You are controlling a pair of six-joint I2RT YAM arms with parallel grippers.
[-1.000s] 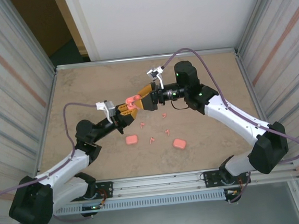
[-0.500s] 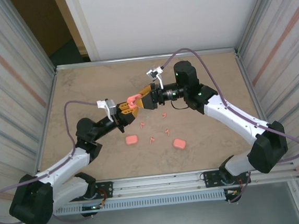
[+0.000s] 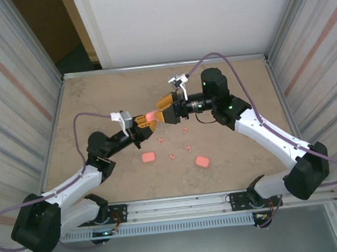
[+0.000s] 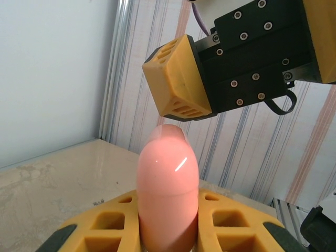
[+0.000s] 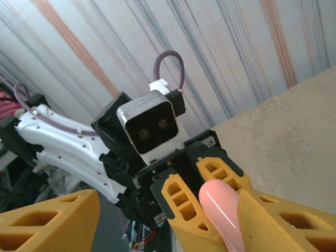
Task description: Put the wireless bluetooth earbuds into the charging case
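The charging case [image 4: 167, 189] is glossy salmon-pink with a white glint on its side. The left gripper [image 3: 147, 122] under it and the right gripper [image 3: 161, 110] beside it both have yellow-orange fingers. The right gripper's body is black, dotted with silver screws. The arms [image 3: 263, 130] are white with black joints, and their cables [image 5: 169, 53] are dull purple. The bench [image 3: 95, 103] is beige, mottled like stone. Nearer the arm bases than the charging case lie two more pink cases [image 3: 148, 157] and the earbuds [image 3: 171, 157], all the same salmon-pink. The side walls [image 3: 11, 86] are striped grey and white, each with a salmon band.
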